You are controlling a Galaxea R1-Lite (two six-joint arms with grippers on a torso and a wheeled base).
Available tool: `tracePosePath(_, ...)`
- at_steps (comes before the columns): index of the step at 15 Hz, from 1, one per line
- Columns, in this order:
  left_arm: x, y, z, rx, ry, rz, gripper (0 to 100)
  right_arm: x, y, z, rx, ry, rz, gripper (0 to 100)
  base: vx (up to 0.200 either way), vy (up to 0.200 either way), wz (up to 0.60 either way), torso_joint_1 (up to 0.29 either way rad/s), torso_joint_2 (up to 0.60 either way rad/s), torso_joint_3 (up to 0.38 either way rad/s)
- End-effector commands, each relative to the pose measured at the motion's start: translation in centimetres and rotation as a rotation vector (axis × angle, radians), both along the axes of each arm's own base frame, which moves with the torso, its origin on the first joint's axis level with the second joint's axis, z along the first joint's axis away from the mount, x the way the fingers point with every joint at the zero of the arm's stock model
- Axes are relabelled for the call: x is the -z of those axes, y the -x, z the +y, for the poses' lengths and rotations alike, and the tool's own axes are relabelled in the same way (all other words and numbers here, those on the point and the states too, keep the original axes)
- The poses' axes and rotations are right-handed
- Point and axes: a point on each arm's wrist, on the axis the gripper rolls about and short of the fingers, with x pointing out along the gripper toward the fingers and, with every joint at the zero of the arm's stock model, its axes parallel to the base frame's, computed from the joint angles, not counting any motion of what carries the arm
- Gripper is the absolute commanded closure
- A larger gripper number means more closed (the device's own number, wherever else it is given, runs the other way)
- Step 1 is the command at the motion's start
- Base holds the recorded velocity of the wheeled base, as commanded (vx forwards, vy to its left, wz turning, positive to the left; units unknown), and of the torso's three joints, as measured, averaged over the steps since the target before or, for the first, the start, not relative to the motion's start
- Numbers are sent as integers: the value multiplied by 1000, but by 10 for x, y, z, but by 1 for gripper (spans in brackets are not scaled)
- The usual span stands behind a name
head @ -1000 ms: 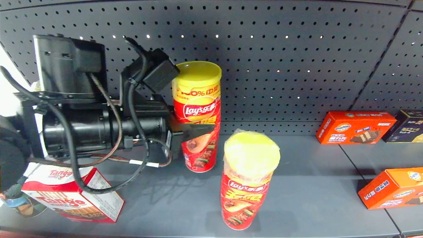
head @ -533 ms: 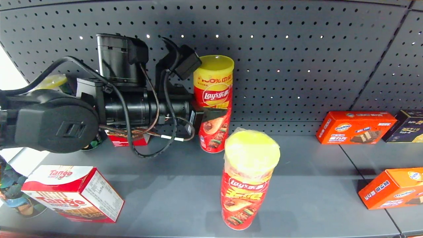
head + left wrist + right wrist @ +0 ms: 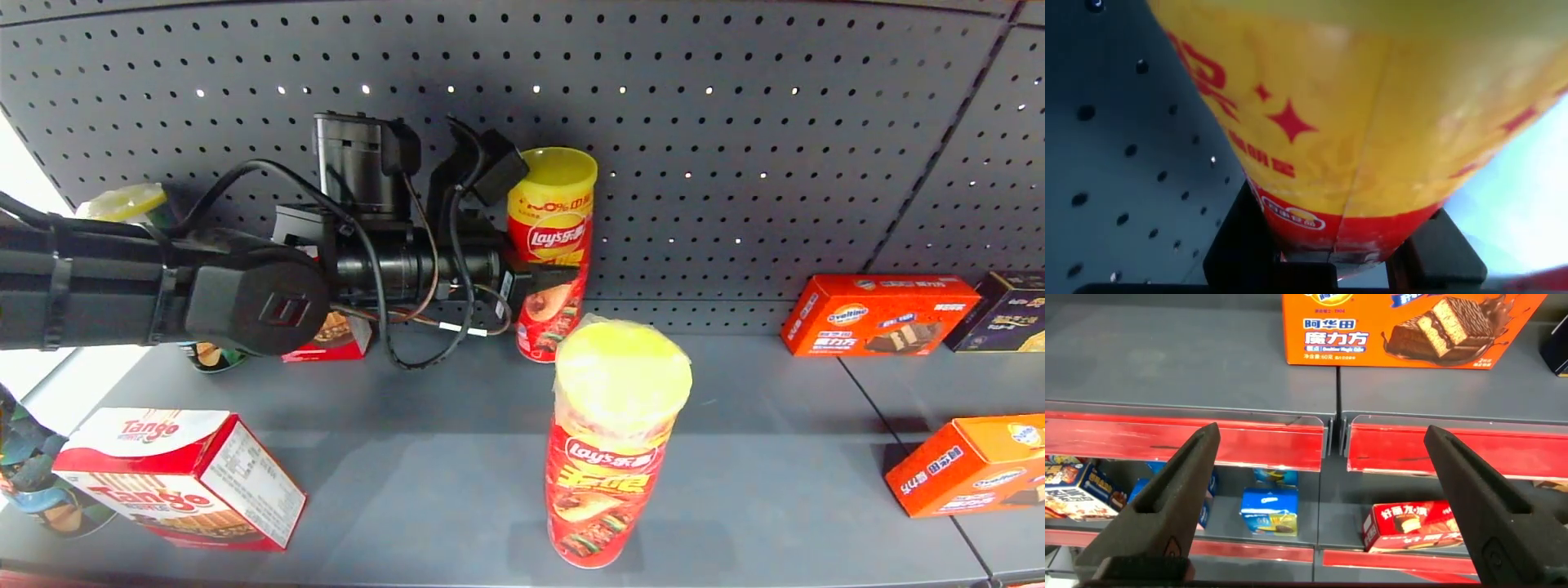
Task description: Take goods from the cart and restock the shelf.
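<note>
— At the back of the shelf, what is the left arm holding?
— A chip can (image 3: 551,245), red with a yellow top and a yellow lid. The left gripper (image 3: 545,282) is clamped round its middle, one finger on either side. The left wrist view shows the same grip close up: the can's wall (image 3: 1372,122) sits between the two dark fingers (image 3: 1241,245).
— Where is the can, exactly?
— Roughly upright, close against the pegboard (image 3: 735,122), with its base down at the shelf board (image 3: 424,457). I cannot tell whether it rests on the board or hangs just above it.
— What is nearest to it?
— A second chip can (image 3: 612,441) of the same kind stands upright nearer the front edge, apart from the held one and slightly to its right. Behind the left arm a small red box (image 3: 326,339) sits at the back of the shelf.
— And farther out?
— A red and white wafer box (image 3: 188,482) lies at the front on the left. On the right, well apart from both cans, an orange box (image 3: 878,314) stands at the back, another orange box (image 3: 971,465) lies nearer the front, and a dark box (image 3: 1016,310) sits at the far edge.
— The right arm?
— The right gripper (image 3: 1327,531) has its jaws spread wide with nothing between them. Beyond it are red price rails (image 3: 1257,445), an orange box (image 3: 1404,327) on the shelf above them, and a blue packet (image 3: 1270,510) and a red box (image 3: 1404,523) on the shelf below.
</note>
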Motion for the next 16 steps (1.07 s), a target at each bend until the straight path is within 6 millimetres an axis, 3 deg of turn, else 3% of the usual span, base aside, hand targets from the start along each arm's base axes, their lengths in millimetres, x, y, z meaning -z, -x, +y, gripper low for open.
tracePosePath(1, 11, -7, -4, 1, -11, 18, 100, 0, 0, 0, -1, -1, 2, 0, 0, 0, 0, 0, 0, 0)
tracePosePath(16, 31, -18, -10, 2, -20, 28, 100, 0, 0, 0, -1, -1, 2, 0, 0, 0, 0, 0, 0, 0)
